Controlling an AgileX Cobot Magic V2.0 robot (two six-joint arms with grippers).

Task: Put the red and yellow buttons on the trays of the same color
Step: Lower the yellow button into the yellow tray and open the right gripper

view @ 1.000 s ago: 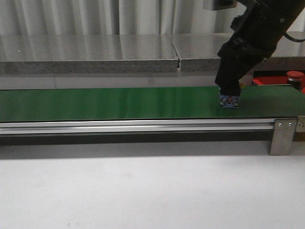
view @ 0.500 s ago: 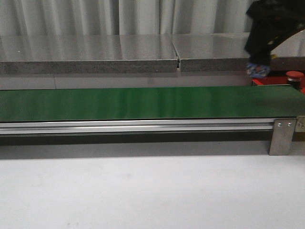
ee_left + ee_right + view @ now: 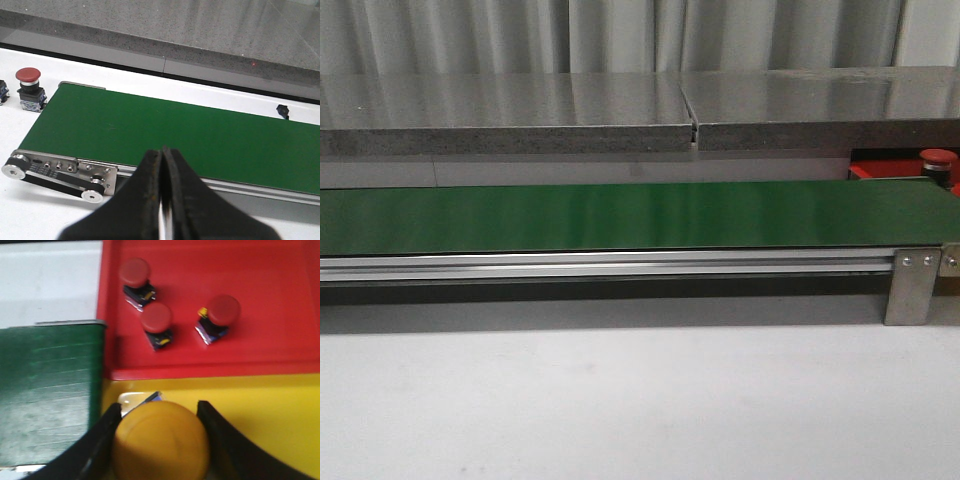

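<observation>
Yellow button, lower centre of the right wrist view: its domed cap sits between the 2 fingers of the right claw, which is closed on it. The button hangs directly over the yellow tray, near that tray's edge beside the belt; it is held well above the tray floor. Though the tray lies straight beneath the claw, the release appears to need a fair descent, with some sideways travel.

Red tray, upper half of the same view: it holds 3 red buttons, upright and apart.

Left claw, lower centre of the left wrist view: fingers pressed together, holding nothing, above the belt. A fourth red button stands on the tabletop at upper left, just beside the belt end and nearer the left arm.
</observation>
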